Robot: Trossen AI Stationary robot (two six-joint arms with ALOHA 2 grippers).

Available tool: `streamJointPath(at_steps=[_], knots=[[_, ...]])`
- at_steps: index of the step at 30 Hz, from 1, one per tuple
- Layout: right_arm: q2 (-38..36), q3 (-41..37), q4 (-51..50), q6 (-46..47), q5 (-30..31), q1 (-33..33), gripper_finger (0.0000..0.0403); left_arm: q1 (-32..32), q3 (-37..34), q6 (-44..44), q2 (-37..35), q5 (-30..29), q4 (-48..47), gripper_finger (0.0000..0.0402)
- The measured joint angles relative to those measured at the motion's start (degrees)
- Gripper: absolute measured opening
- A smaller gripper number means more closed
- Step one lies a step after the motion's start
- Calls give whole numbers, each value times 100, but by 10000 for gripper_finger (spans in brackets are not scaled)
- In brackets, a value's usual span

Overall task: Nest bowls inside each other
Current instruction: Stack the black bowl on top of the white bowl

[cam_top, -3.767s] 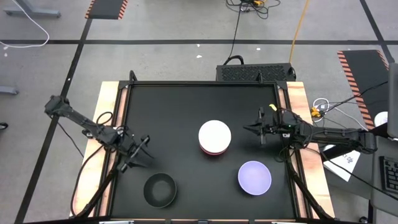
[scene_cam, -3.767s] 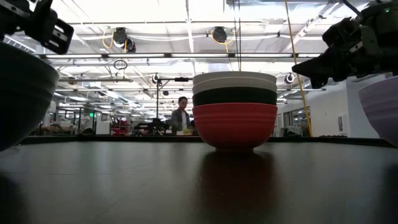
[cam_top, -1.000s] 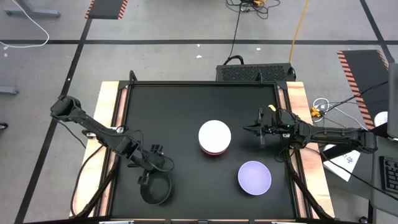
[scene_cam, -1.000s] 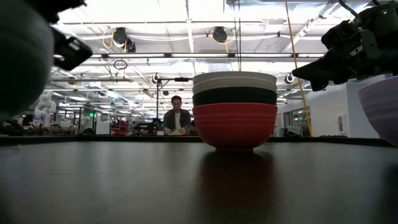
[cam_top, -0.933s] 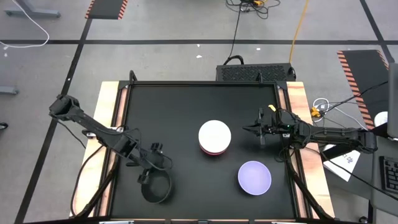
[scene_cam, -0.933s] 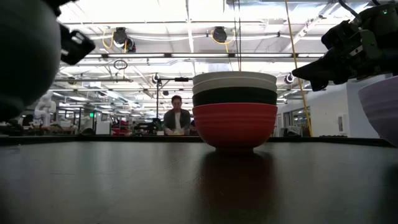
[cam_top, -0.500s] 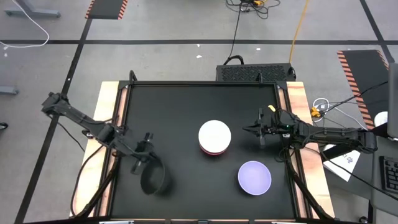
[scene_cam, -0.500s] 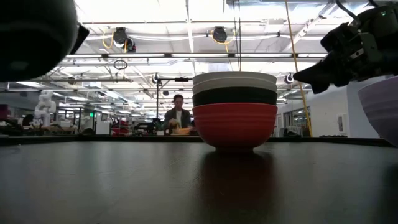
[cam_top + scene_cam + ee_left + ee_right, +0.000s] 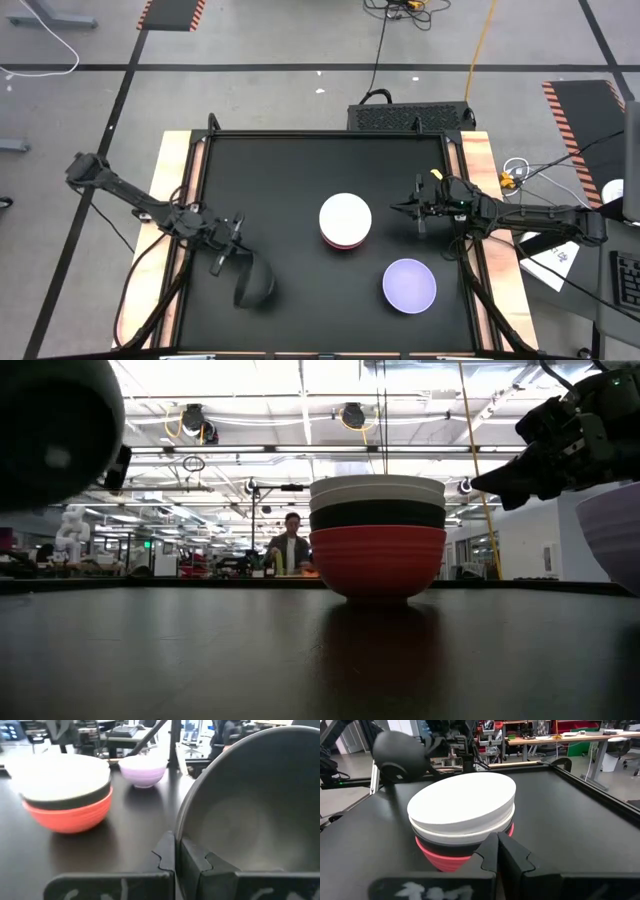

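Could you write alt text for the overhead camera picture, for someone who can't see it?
Seen from above, the left gripper holds a round black plastic bowl tilted on its side above a black table. A white-topped stack of nested bowls sits mid-table, a pale lavender bowl nearby, and the right gripper waits shut beside the stack.

low view: bright overhead light, blurred foreground

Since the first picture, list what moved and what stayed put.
The left gripper came down onto the black bowl near the table's front left, closed on its rim and lifted it off the table, tipping it on its side. The stack of red, black and white bowls, the lavender bowl and the shut right gripper hovering beside the stack stayed as they were.
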Motion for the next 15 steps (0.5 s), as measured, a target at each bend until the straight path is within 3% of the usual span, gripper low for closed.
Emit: streamJointPath(at_steps=[9,15], knots=[[2,0,34,4,0,2,0,438,-172,239,17,-26,59,5],[2,0,32,21,0,2,0,838,-172,310,19,-160,677,5]])
